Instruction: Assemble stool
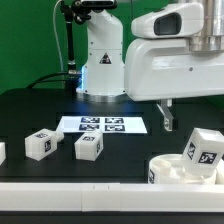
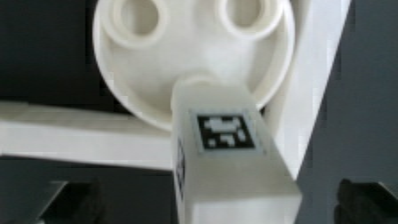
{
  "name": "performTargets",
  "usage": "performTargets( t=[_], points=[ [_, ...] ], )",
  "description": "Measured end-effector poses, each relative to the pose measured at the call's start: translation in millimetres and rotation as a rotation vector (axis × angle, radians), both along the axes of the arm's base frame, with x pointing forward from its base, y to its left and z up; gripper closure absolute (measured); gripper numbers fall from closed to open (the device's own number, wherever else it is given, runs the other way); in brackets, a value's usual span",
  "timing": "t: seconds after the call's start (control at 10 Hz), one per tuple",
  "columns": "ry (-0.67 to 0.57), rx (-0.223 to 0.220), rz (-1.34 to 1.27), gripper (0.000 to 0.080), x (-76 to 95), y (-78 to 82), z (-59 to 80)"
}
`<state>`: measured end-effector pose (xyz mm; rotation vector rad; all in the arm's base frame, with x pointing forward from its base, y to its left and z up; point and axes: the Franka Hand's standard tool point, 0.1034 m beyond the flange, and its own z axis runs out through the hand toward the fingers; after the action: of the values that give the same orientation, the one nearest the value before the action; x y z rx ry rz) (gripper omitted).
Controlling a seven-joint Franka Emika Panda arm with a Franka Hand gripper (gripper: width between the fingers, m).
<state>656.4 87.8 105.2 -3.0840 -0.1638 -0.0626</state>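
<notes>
The round white seat (image 2: 192,40) of the stool lies at the exterior view's right (image 1: 168,172), against the front rail. One tagged leg block (image 2: 228,140) stands up from it (image 1: 205,149). My gripper (image 2: 217,206) hangs over that leg, open. Its fingers (image 2: 64,200) stand either side of the leg's top with a gap on each side. In the exterior view one grey finger (image 1: 167,117) shows just above and beside the leg. Two loose leg blocks (image 1: 42,144) (image 1: 89,146) lie on the black table, and part of another (image 1: 2,152) shows at the left edge.
The marker board (image 1: 101,125) lies flat in the middle of the table in front of the robot base (image 1: 100,70). A long white border rail (image 1: 90,190) runs along the front edge and passes beside the seat in the wrist view (image 2: 54,135).
</notes>
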Motion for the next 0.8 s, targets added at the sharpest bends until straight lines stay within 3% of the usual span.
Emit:
performTargets(
  t=[0.6, 0.8],
  points=[
    [0.009, -0.001, 0.008, 0.015, 2.6, 2.8, -14.3],
    [0.009, -0.001, 0.009, 0.039, 2.6, 3.1, -14.3]
  ],
)
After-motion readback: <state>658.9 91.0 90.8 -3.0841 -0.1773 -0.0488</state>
